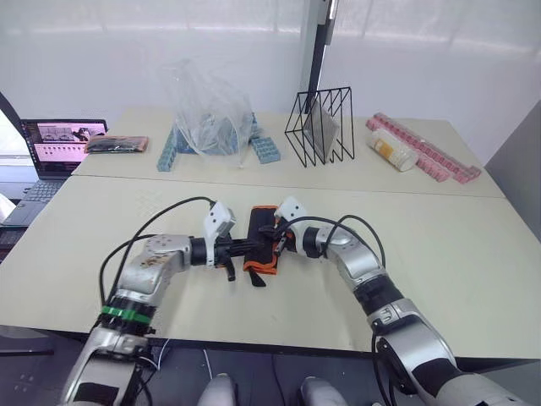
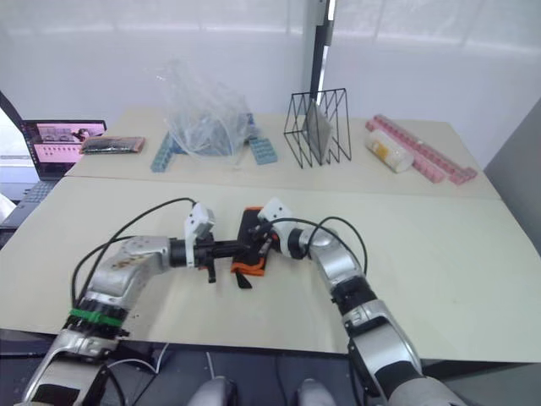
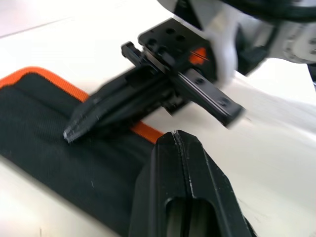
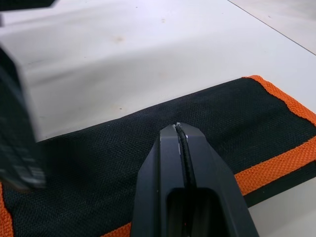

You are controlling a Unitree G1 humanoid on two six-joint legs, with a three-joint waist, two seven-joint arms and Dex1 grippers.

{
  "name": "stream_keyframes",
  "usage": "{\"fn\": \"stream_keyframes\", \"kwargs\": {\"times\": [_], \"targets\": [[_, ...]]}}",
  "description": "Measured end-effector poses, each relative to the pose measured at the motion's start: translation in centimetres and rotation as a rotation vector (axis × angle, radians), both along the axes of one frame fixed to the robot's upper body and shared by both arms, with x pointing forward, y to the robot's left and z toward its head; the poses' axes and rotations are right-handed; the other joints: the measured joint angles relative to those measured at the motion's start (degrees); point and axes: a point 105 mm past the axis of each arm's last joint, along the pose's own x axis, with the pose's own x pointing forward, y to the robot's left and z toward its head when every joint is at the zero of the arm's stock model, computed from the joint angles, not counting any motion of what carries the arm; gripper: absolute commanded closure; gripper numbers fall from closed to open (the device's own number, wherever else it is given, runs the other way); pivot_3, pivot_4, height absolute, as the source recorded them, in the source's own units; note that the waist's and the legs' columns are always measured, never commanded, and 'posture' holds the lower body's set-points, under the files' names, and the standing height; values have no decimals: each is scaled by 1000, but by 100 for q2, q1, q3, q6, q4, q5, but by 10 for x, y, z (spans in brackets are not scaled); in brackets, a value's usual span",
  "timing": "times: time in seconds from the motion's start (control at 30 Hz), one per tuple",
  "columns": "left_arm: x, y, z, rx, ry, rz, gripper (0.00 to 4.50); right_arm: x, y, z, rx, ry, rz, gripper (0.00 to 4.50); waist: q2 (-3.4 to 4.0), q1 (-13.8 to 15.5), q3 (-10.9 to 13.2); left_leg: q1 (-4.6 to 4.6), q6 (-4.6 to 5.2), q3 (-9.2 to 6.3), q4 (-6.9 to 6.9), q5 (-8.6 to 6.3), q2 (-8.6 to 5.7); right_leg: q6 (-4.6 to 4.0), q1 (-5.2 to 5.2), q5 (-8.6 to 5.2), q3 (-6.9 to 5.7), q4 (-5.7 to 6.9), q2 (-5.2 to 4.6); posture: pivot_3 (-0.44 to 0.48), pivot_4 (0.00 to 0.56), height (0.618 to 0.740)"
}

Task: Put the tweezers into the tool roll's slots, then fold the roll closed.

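The tool roll [image 1: 261, 222] lies folded at the middle of the near table, a black fabric bundle with orange trim [image 4: 276, 165]. Both grippers meet over it. My left gripper [image 1: 252, 246] reaches in from the left with its fingers [image 3: 163, 168] pressed together, its tips just above the roll's black fabric [image 3: 49, 128]. My right gripper [image 1: 270, 240] comes from the right, also shut, and its fingers [image 3: 113, 108] point down onto the roll near the orange edge. In the right wrist view the shut right gripper [image 4: 177, 127] sits over the fabric [image 4: 98, 148]. The tweezers and the slots are hidden.
A laptop stands off the table, beside its left edge; on the far table stand a flat pouch [image 1: 117, 144], a crumpled clear plastic bag [image 1: 207, 114] over blue blocks [image 1: 265, 150], a black wire rack [image 1: 321, 125], a bottle [image 1: 393, 150] and a pink strip [image 1: 427, 150].
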Motion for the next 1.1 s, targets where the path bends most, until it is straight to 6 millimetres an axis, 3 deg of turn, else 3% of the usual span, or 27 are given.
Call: {"fn": "stream_keyframes", "kwargs": {"times": [0.17, 0.63, 1.1], "targets": [[4, 0, -24, 71, -3, 1, 4471, -3, -1, 1, 1, -5, 7, 4500, 1, -4, 0, -4, 17, 0, 0, -10, -1, 0, 0, 0, 0, -5, -1, 0, 150, 708], [0, -4, -37, 141, -95, -36, 4471, -15, -6, -3, 28, 28, 82, 4500, 16, -6, -10, 14, 27, 0, -1, -16, -2, 2, 32, -1, -2, -30, -3, 0, 150, 708], [-7, 4, -48, 178, -78, -16, 4471, 8, 7, -16, 2, 153, 47, 4500, 64, -107, -117, 145, 28, 18, -23, -18, 13, 36, 144, -37, 12, -60, 8, 0, 150, 708]]}}
